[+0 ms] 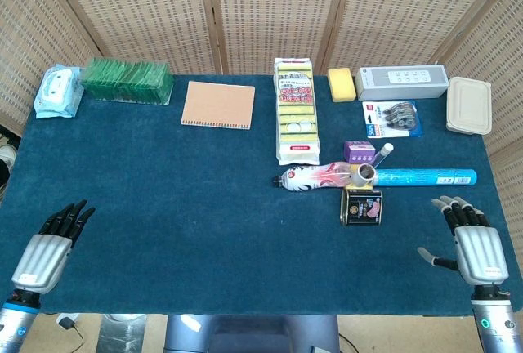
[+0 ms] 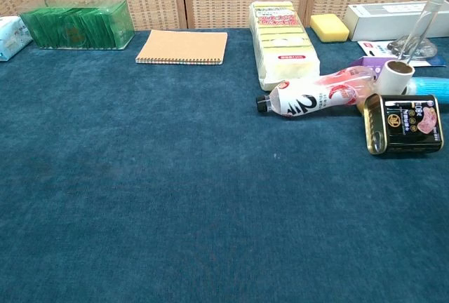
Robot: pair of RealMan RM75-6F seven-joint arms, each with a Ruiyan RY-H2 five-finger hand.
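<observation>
My left hand point(image 1: 51, 243) rests low over the blue table cloth point(image 1: 188, 198) at the front left, fingers stretched forward and apart, holding nothing. My right hand point(image 1: 469, 239) hovers at the front right, fingers spread, thumb out to the side, empty. Left of the right hand is a black tin can point(image 1: 362, 206) point(image 2: 405, 123) lying on its side. Behind it lie a red-and-white bottle point(image 1: 315, 176) point(image 2: 316, 95), a small tape roll point(image 1: 364, 175) point(image 2: 394, 77) and a light blue tube point(image 1: 425, 176). Neither hand shows in the chest view.
Along the back stand a wipes pack point(image 1: 59, 91), a green box point(image 1: 127, 80) point(image 2: 77, 24), an orange notebook point(image 1: 218, 105) point(image 2: 184, 47), a sponge pack point(image 1: 297, 109) point(image 2: 283, 42), a yellow sponge point(image 1: 341, 83), a grey box point(image 1: 401, 82), a lidded container point(image 1: 469, 105), a blister pack point(image 1: 393, 118) and a purple box point(image 1: 359, 151).
</observation>
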